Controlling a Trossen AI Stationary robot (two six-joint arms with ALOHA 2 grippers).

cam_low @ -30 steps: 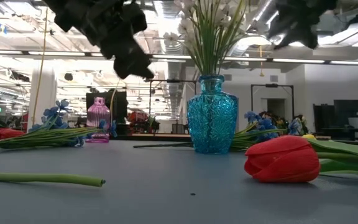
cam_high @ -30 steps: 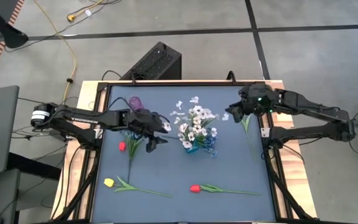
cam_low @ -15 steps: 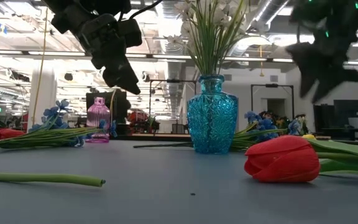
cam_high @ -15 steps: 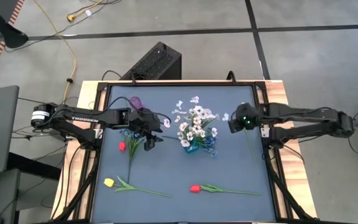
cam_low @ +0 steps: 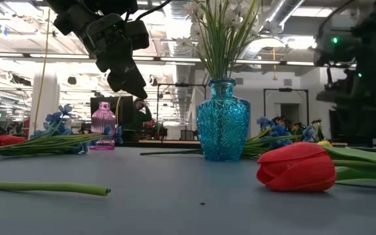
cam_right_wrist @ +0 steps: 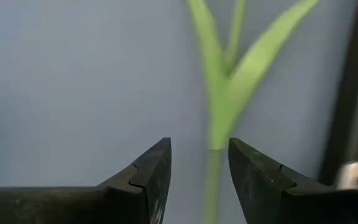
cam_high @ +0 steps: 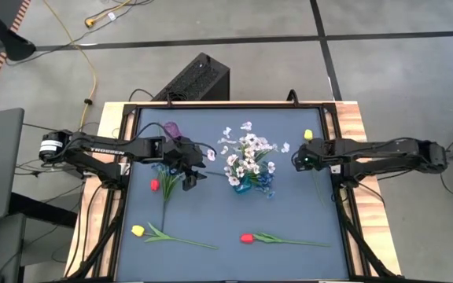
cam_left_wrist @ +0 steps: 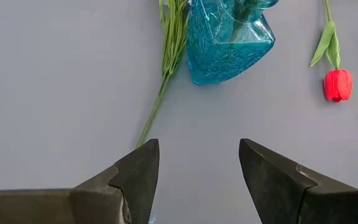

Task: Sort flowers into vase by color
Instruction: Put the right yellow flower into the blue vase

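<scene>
A blue glass vase [cam_high: 244,185] holds white sprigs [cam_high: 248,153] at mid table; blue sprigs lie beside it. A small purple vase [cam_high: 171,128] stands at the far left. My left gripper [cam_high: 197,171] hangs open above the table beside a bundle of blue sprigs and a red tulip [cam_high: 154,185]; its wrist view shows the vase [cam_left_wrist: 229,37]. My right gripper [cam_high: 297,161] is open and low at the right, its fingers on either side of a yellow tulip's stem [cam_right_wrist: 213,180] below the leaves. The tulip's head [cam_high: 308,134] lies toward the far edge.
A yellow tulip [cam_high: 138,230] and a red tulip [cam_high: 246,237] lie near the front edge, stems pointing right. The table has a black frame rim [cam_high: 338,189] close to my right gripper. Free room lies between the vase and the front tulips.
My right gripper has come down from high above the table to just above it and gone a little toward the near edge, uncovering the yellow tulip's head. My left gripper has sunk slightly and then kept still.
</scene>
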